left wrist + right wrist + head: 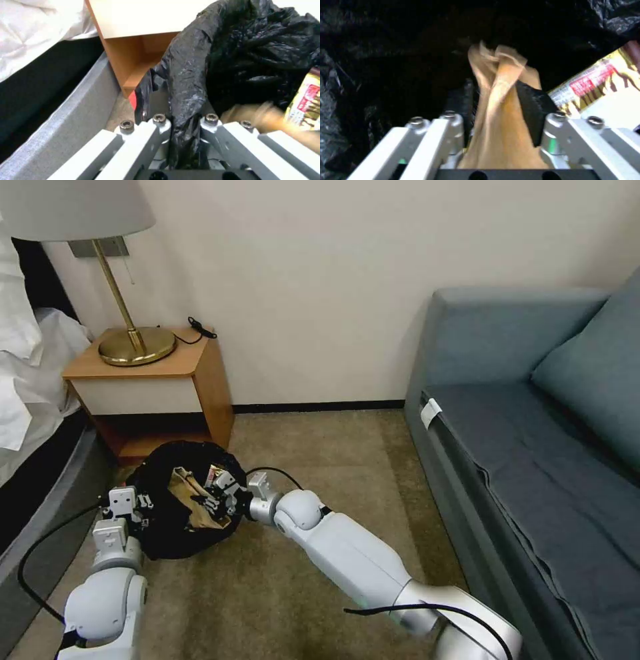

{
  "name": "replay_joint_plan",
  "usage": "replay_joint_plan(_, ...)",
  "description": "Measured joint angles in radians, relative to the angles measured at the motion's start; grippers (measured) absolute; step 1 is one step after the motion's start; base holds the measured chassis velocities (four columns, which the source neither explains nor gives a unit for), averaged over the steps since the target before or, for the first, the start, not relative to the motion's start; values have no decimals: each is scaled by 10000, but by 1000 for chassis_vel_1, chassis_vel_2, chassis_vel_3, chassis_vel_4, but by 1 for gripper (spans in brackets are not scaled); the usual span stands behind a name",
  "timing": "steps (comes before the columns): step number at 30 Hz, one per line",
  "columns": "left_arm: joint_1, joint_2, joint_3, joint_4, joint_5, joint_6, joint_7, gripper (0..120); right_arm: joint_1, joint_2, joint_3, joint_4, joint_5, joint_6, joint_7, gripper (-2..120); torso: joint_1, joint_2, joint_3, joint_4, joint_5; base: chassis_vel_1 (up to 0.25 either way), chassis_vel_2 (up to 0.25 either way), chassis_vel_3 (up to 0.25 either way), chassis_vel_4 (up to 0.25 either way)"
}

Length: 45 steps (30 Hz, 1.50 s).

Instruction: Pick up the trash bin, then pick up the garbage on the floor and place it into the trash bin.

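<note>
The right arm is reaching forward and to the left across the carpet, its right hand [215, 493] sitting inside the mouth of the trash bin [160, 537]. In the right wrist view the pads [530, 100] are opening around the tan paper scrap [500, 82] between them, the crumpled paper sticking out beyond the fingertips over the black liner. Just beside it, the yellow-black snack wrapper [600, 87] is lying in the bin.

The left arm is coming up from the lower left, and the left hand [133, 505] is clamping the bin's near-left rim; the left wrist view shows its fingers closed on a fold of the wrinkly black bag [186, 82].

The bin is sitting low over the beige carpet [333, 460], just in front of the wooden table [167, 373], which is carrying a brass lamp [133, 343]. A bed with white linen [27, 360] is flanking the left side, a grey-blue sofa [533, 433] is filling the right, and a pale wall is closing the room behind.
</note>
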Motion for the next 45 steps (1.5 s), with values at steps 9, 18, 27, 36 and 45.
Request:
replay_joint_plan(9, -41, 21, -27, 84, 28, 7, -20, 4, -8, -74, 17, 536, -62, 18, 191, 70, 0, 0, 0, 2, 0, 0, 0, 0, 0)
replay_joint_plan(18, -4, 105, -172, 135, 77, -122, -53, 4, 443, -705, 504, 1100, 300, -124, 643, 99, 0, 0, 0, 2, 2, 0, 0, 0, 0)
replay_joint_plan(27, 74, 300, -286, 187, 17, -176, -34, 4, 361, -1862, 1569, 906, -72, -557, 595, 100, 0, 0, 0, -2, 4, 0, 0, 0, 0)
replay_joint_plan(36, 44, 419, -290, 229, -46, -192, -2, 4, -373, -2241, 2218, 3, -1186, -397, 436, 100, 0, 0, 0, 0, 3, 0, 0, 0, 0)
replay_joint_plan(45, 43, 506, -293, 279, -141, -199, 76, 4, -1320, -2510, 2482, -91, -1960, -540, 327, 100, 0, 0, 0, 0, 3, 0, 0, 0, 0)
